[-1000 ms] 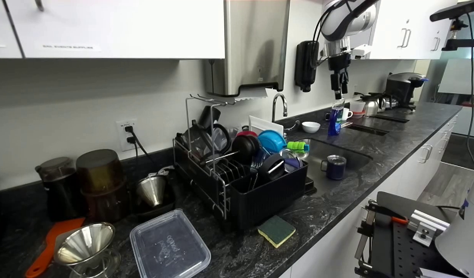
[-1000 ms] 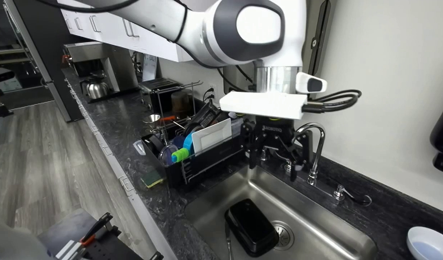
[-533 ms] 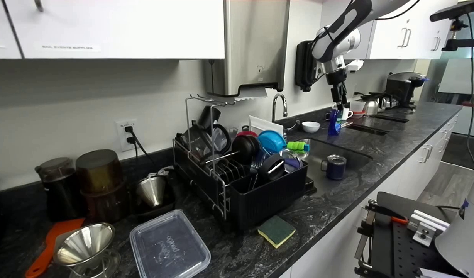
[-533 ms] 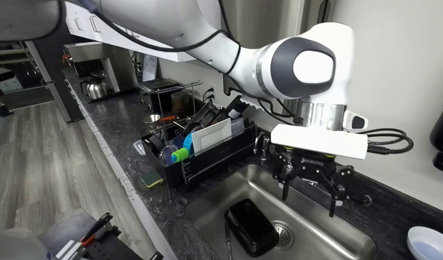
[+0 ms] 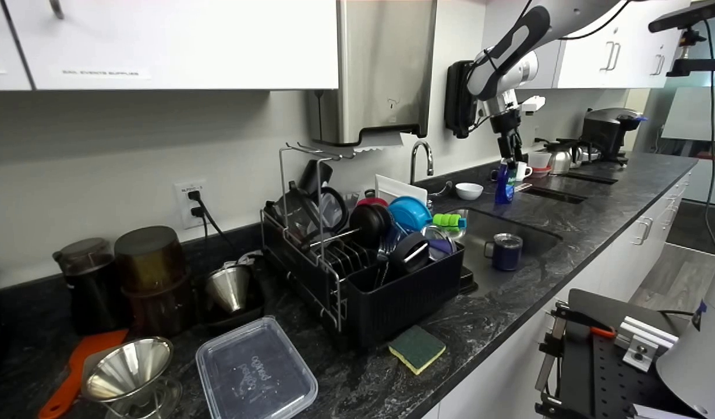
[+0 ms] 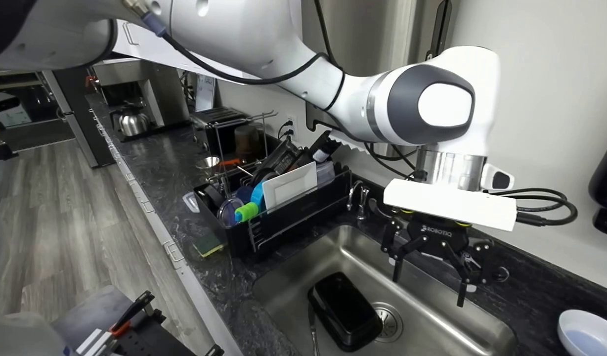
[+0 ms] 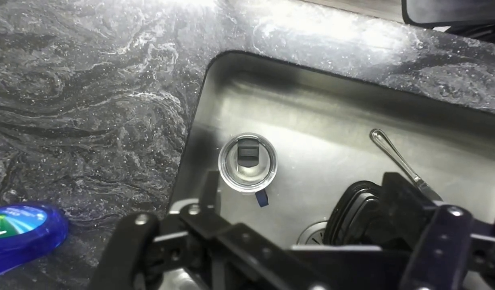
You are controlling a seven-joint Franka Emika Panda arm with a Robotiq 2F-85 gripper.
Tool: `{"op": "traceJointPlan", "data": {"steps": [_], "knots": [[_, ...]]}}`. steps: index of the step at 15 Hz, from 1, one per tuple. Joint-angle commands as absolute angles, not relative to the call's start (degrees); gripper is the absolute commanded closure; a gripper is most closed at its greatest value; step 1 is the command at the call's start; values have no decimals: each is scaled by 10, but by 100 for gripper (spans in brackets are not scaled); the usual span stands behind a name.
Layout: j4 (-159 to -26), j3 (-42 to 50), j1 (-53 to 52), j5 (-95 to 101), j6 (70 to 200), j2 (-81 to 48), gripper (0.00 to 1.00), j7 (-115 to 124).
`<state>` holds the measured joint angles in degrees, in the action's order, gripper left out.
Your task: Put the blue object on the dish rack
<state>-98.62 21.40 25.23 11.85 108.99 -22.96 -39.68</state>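
Observation:
The blue object, a navy mug [image 5: 506,255] with a clear lid, stands upright in the sink in an exterior view. From above in the wrist view I see the round lid of the mug [image 7: 248,163] and its small blue handle [image 7: 262,198]. My gripper [image 6: 429,283] hangs over the back part of the sink, its jaws wide apart with nothing between them. In the wrist view the left finger [image 7: 211,189] appears close beside the lid, but the gripper is well above it. The black dish rack [image 5: 405,305], loaded with dishes, stands beside the sink.
A black container [image 6: 344,311] and a piece of cutlery [image 7: 394,155] lie in the sink. Blue dish soap [image 5: 505,185] stands behind it, near a white bowl [image 5: 469,191]. The faucet [image 5: 423,154] rises at the back. A sponge [image 5: 417,348] lies before the rack.
The arm has swung away from the rack side, along the sink, and come lower, with the gripper tilting; motion slowed in the last half second. The jaws stay open. Mug and rack have not moved.

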Motion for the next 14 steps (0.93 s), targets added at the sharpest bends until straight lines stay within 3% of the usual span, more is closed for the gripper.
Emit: {"op": "traceJointPlan", "data": {"steps": [1,8,14], "knots": [[-982,198,267,124,1086,-230,0,-393],[-978,194,269,116,1094,-236,0,-396],[-959,155,319,56,1149,-322,0,-484]]}}
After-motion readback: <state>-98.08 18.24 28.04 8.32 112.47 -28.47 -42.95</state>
